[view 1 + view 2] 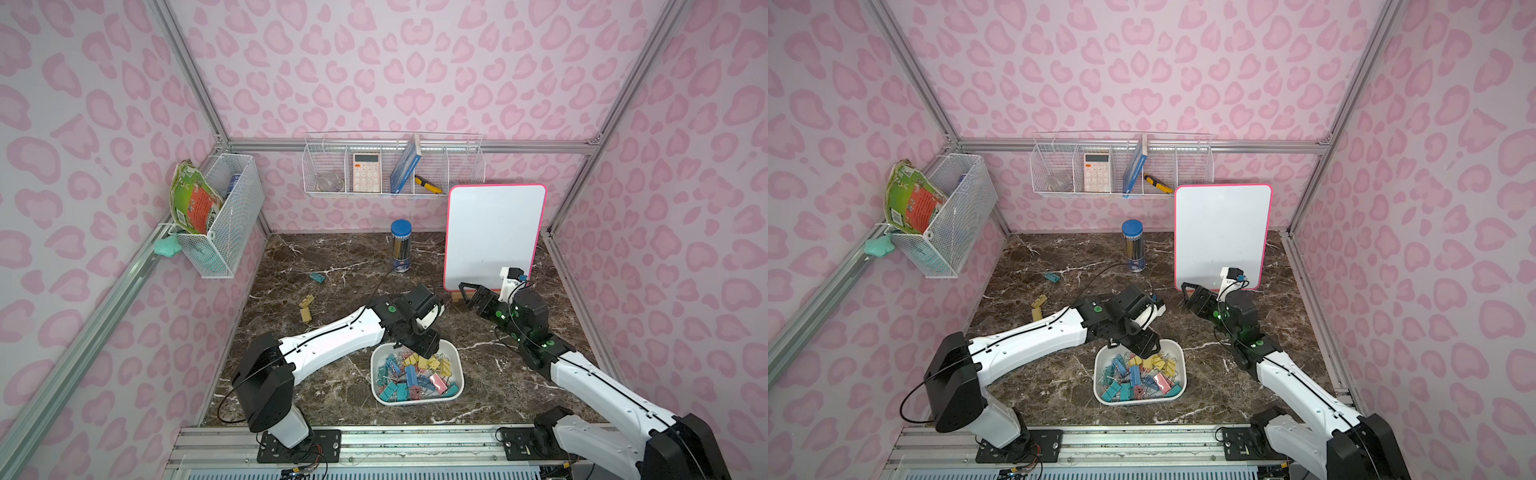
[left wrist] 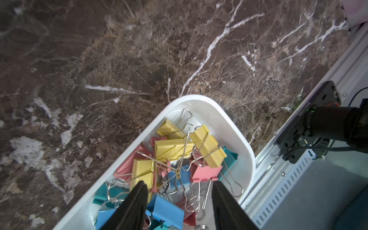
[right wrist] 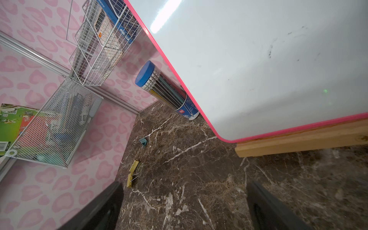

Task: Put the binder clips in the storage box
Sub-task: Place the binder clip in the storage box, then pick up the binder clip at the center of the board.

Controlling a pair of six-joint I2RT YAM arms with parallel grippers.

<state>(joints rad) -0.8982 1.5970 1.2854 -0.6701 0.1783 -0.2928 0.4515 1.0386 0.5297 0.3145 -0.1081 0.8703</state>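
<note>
left gripper over shallow white plastic storage box, jaws apart, nothing clamped. Pastel binder clips piled inside. Stray teal clip and two yellow clips on brown marble table, well apart from box. right gripper jaws wide apart, near pink-rimmed whiteboard.

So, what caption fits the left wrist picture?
Left gripper open above pastel binder clips heaped in the white storage box.

Even, soft light (glare on whiteboard).
</note>
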